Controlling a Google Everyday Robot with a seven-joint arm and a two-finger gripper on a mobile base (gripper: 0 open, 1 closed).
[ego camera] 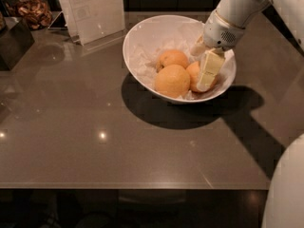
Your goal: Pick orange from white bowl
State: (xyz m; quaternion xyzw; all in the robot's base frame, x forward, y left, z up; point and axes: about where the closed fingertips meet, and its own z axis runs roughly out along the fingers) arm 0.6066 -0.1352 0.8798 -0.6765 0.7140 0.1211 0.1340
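The white bowl stands at the back middle of the table, lined with crumpled white paper, and holds three oranges. The orange, deeper in colour, lies at the bowl's right side. A larger, paler orange lies at the front and a third one behind it. My gripper reaches down into the bowl from the upper right and sits right at the orange, covering its right half. The white arm rises behind it.
A clear stand with a white printed sheet stands at the back left of the bowl. A dark box and a container of brown snacks sit at the far left. The table's front edge runs below. A white robot part shows at the lower right.
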